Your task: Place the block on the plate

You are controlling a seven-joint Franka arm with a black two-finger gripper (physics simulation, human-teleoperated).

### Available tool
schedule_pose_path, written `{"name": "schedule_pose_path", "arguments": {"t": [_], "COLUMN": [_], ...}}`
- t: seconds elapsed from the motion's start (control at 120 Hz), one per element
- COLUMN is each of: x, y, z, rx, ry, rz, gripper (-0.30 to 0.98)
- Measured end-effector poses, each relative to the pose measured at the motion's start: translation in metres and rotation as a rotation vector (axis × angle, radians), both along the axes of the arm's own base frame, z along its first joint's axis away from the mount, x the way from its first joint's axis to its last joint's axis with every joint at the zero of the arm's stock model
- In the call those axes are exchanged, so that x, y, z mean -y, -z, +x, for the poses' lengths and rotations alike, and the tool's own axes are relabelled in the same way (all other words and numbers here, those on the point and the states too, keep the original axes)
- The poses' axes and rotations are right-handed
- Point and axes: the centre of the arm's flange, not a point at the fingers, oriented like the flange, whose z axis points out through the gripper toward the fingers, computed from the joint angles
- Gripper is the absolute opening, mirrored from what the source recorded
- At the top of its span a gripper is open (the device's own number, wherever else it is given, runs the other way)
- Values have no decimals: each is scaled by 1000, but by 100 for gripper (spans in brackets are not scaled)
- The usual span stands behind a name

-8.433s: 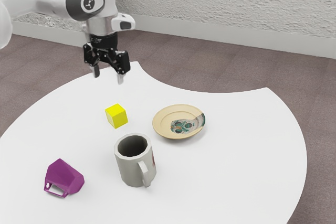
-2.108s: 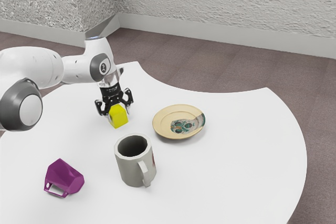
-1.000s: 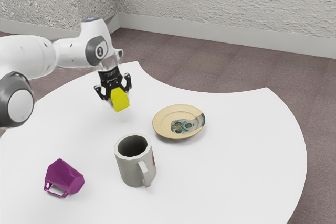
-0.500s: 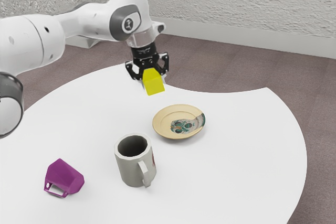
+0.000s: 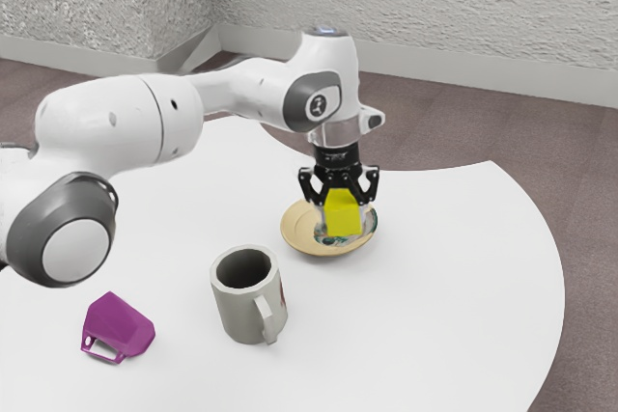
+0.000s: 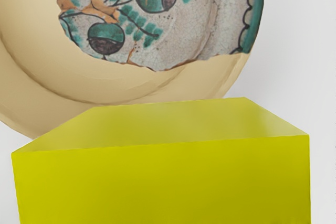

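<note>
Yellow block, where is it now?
In the exterior view, the block is just right of centre, held in the gripper, apparently over the plate.

yellow block (image 5: 343, 214) | held over tan plate (image 5: 294, 229) | plate patterned, face-up

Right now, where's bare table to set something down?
Widest: the table toward the exterior view's right, bordered by plate, gray mug and table edge. Smaller: between gray mug and purple cup. Crowded: at the plate, where block and arm are.
</note>
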Motion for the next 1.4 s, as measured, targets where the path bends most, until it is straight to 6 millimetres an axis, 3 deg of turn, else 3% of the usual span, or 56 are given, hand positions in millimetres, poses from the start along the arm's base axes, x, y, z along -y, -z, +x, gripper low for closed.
{"name": "schedule_pose_path", "arguments": {"t": [0.067, 0.317, 0.467, 0.65, 0.767, 1.133, 1.4], "x": [-2, -47, -59, -88, -90, -91, -86], "y": [5, 16, 20, 32, 47, 64, 64], "z": [4, 31, 35, 41, 46, 53, 53], "rx": [1, 26, 24, 10, 10, 25, 30], "ry": [2, -30, -27, -46, -34, -8, 11], "rz": [-2, -53, -81, -103, -132, -140, -154], "gripper": [35, 36, 36, 35, 36, 36, 58]}}
